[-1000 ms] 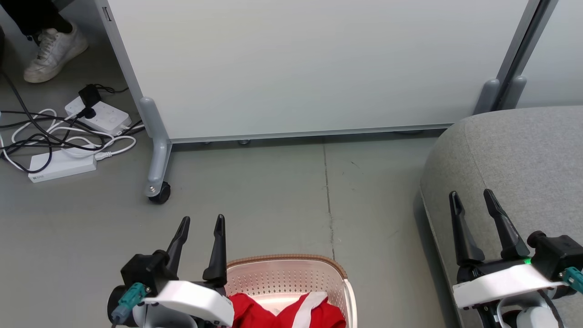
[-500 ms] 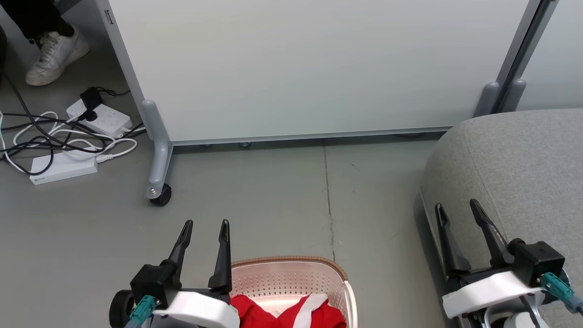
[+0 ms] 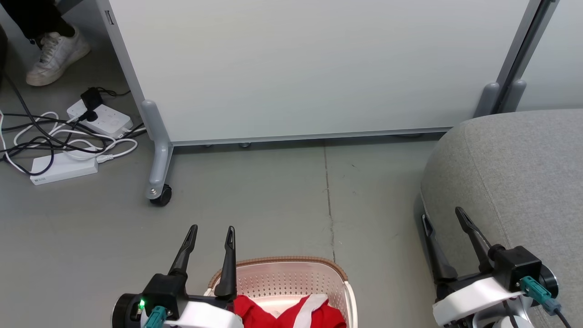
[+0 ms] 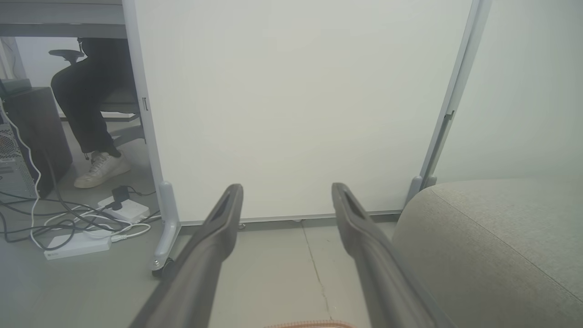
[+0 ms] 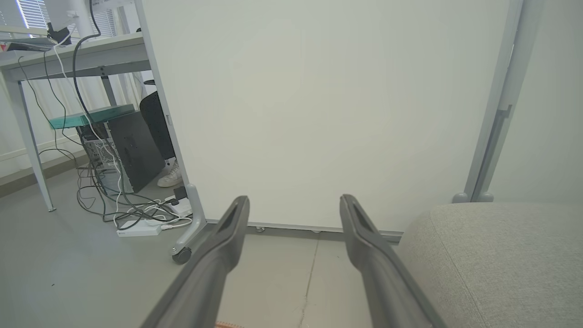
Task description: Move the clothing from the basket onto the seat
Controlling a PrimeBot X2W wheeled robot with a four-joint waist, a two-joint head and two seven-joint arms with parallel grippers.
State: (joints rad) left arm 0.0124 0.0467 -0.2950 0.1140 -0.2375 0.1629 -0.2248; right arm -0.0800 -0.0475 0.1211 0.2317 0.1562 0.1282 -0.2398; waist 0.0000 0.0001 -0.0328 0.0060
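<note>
Clothing point(image 3: 291, 314): a red heap with a white band, lying inside the basket point(image 3: 282, 281) at the bottom edge of the head view. Only the top of the heap shows, so I cannot tell how many pieces are there. No fabric is lifted or draped over the brown rim.

Basket stands on the grey floor, directly in front of the robot.

Left gripper point(image 3: 212, 228): at the basket's left rim, above and beside the heap, not touching it. Fingers point away from the robot and are spread apart with nothing between them. In the left wrist view there is floor and panel past the fingers.

Right gripper point(image 3: 441, 214): well to the right of the basket, at the near edge of the seat point(image 3: 524, 159). Fingers are parted wide and hold nothing.

Seat: grey cushion to the right of the basket. No red shows on the part in view.

Beyond: white partition panel point(image 3: 296, 68) on casters. At far left are power strips and cables point(image 3: 98, 116) and a person's shoe point(image 3: 54, 57).

Judgement: the task is at its start. Nothing is grasped and nothing is delivered. All the visible clothing has yet to be picked out and carried right onto the seat.
</note>
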